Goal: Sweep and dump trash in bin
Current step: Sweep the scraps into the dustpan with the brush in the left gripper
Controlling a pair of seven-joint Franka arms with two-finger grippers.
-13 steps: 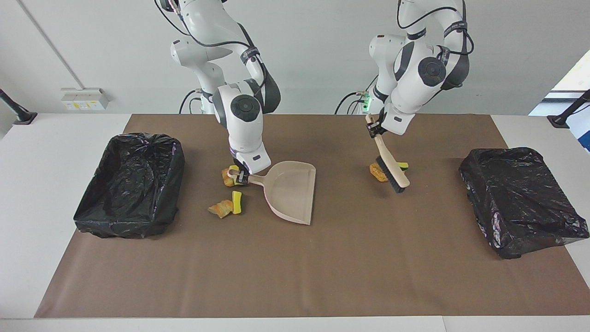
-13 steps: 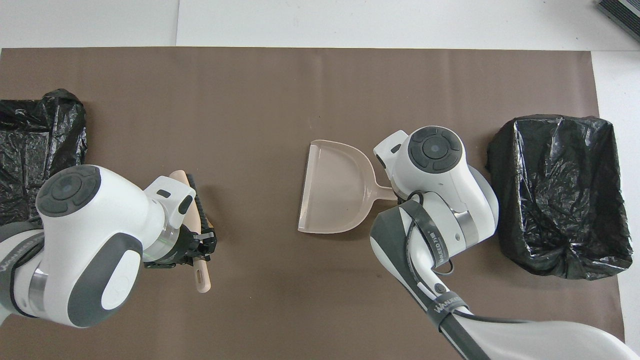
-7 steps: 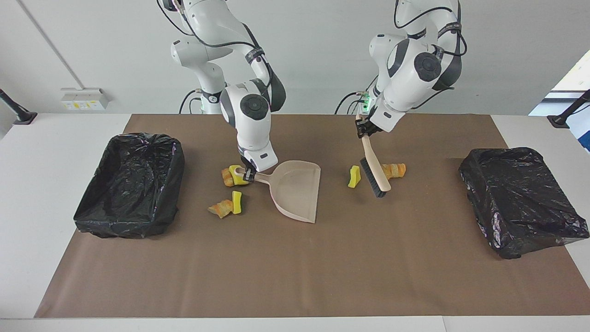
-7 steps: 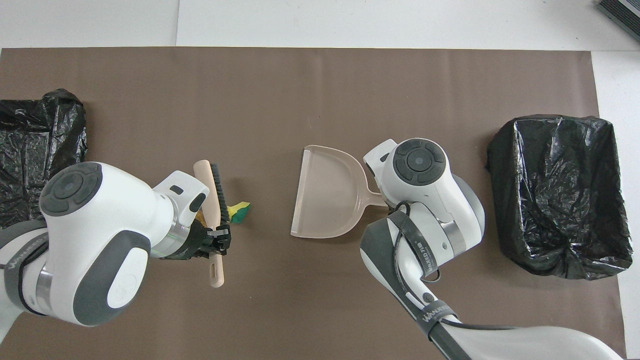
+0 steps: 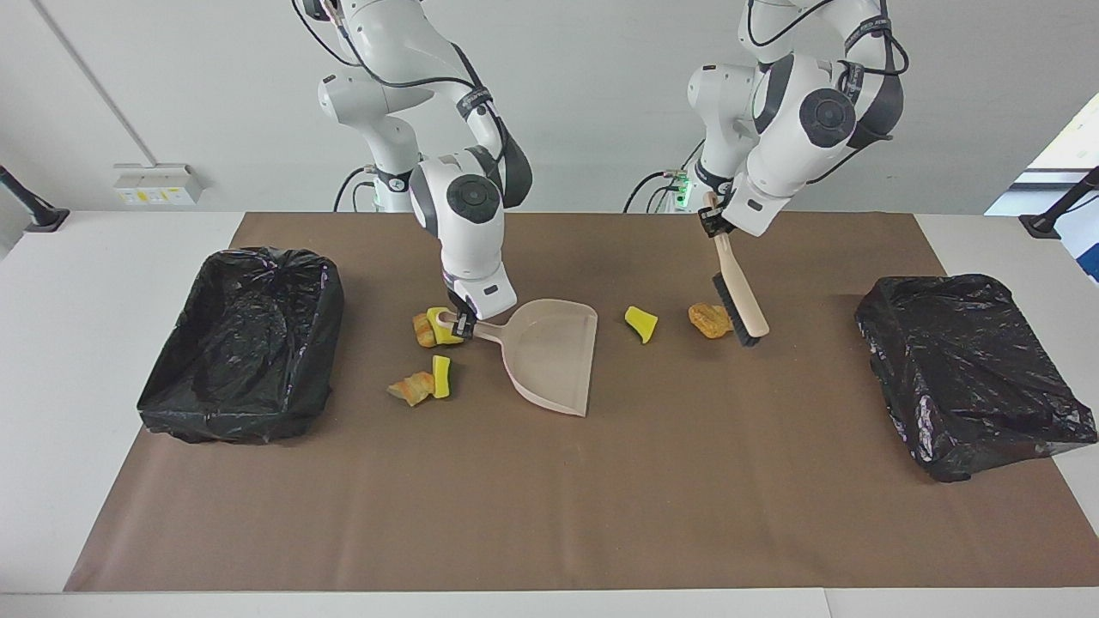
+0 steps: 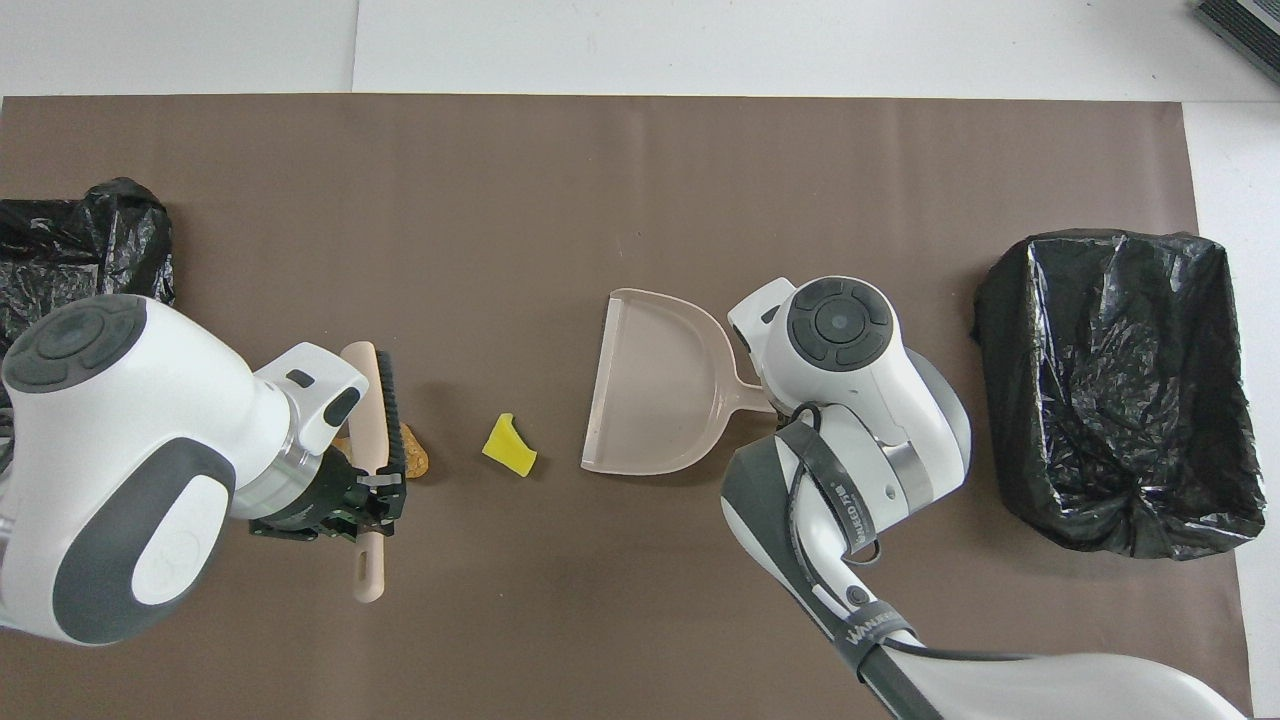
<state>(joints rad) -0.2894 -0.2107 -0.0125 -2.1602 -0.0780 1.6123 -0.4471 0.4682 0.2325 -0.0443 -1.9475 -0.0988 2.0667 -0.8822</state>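
A yellow wedge [image 5: 640, 324] lies on the brown mat [image 5: 549, 481] between the beige dustpan [image 5: 554, 354] and an orange-brown lump [image 5: 709, 319]. The hand brush [image 5: 738, 296], tilted, has its bristles raised above that lump. The left gripper [image 5: 712, 222] is clamped tight on the brush handle. The right gripper [image 5: 461, 325] is closed on the dustpan's handle, beside two chunks [image 5: 432, 328]; two more chunks [image 5: 421, 384] lie farther from the robots. A black-lined bin [image 5: 242, 343] sits at each end [image 5: 970, 371].
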